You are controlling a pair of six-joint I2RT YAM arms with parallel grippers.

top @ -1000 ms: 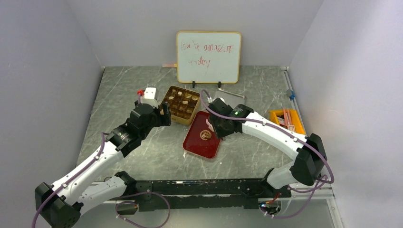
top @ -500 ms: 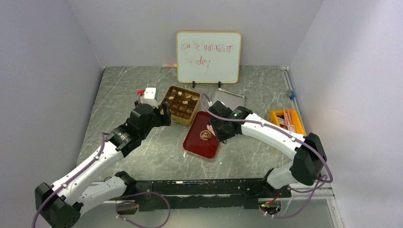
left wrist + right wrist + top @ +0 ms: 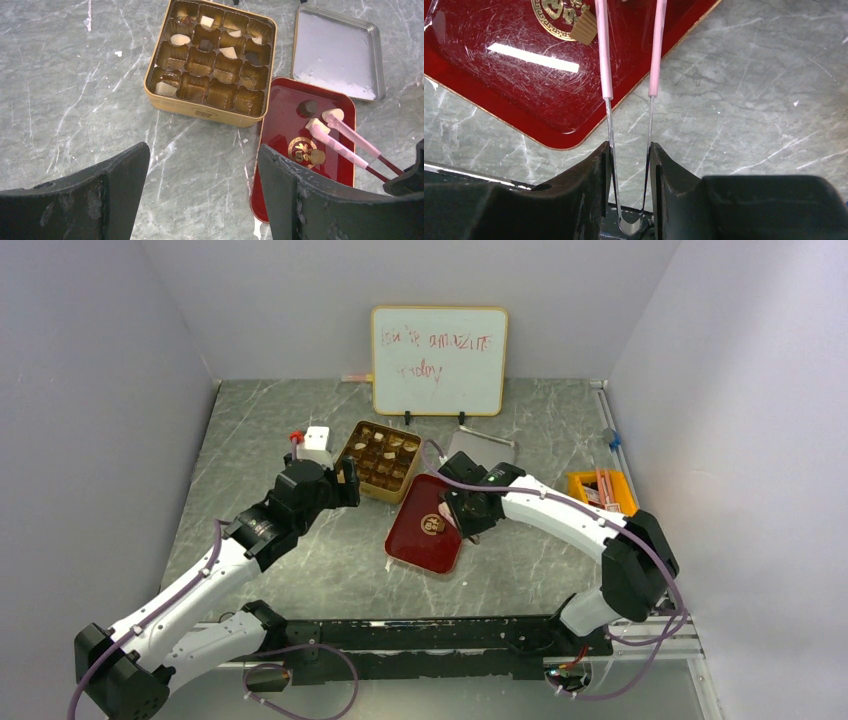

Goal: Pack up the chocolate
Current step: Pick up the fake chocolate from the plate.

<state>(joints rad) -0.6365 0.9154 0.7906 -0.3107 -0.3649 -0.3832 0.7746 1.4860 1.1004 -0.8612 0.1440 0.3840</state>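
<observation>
While my right gripper (image 3: 629,155) clamped slim pink-armed metal tweezers (image 3: 603,55), my left gripper (image 3: 202,155) gaped wide, holding nothing; past the tweezer tips bite-sized chocolate (image 3: 333,114) sat on the glossy red lid (image 3: 282,115), more beyond in the square gold tin (image 3: 200,109).

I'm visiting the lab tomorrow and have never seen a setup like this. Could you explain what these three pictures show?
Two white robot arms are bolted to the near edge of a table. One picture looks down from above and behind them. The other two come from a small camera on each wrist, so the dark shapes along their bottom edges are that arm's own fingers. The left gripper is open and empty, near a gold tin whose cups hold a few chocolates. The right gripper pinches pink tweezers, which reach over a red lid where loose pieces lie. A silver tray and a whiteboard sit farther back.
</observation>
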